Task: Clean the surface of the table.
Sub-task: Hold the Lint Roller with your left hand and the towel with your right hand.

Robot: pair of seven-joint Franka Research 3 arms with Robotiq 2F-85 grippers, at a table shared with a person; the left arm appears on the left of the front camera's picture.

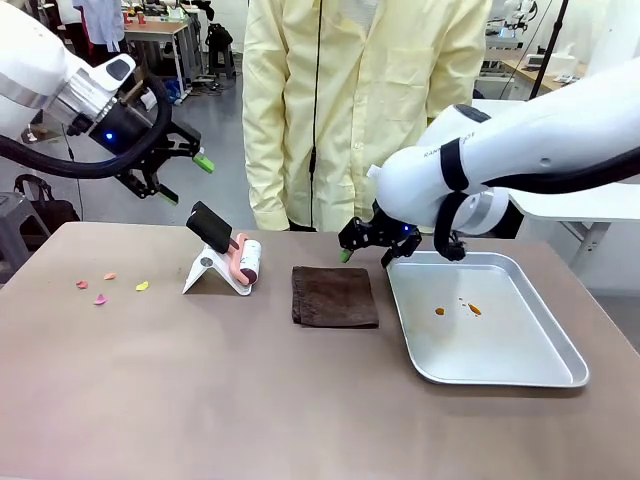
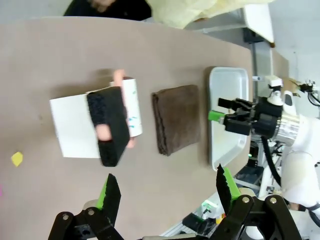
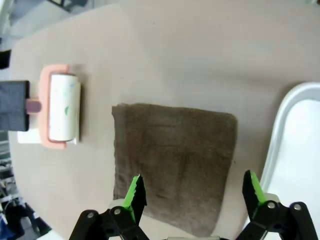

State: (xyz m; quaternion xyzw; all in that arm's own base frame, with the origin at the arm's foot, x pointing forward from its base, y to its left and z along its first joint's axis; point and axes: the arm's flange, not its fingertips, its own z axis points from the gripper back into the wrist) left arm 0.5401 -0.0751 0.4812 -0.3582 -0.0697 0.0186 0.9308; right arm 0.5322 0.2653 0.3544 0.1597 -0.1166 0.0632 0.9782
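— How far is the cleaning?
— Hardly begun, I judge: scraps (image 1: 142, 286) lie near the left edge of the table (image 1: 200, 400) before me. My left gripper (image 1: 185, 178) and right gripper (image 1: 366, 252) are both spread, empty; the right hovers over the cloth (image 1: 335, 296).

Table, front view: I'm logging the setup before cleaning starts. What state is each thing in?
Table: scraps on the robot's left side, not yet cleaned.
Cloth: folded, flat on the table.
Lint roller: resting on its white stand.
Tray: flat on the table, few crumbs inside.
Left gripper: open, raised, empty.
Right gripper: open, above the cloth, empty.
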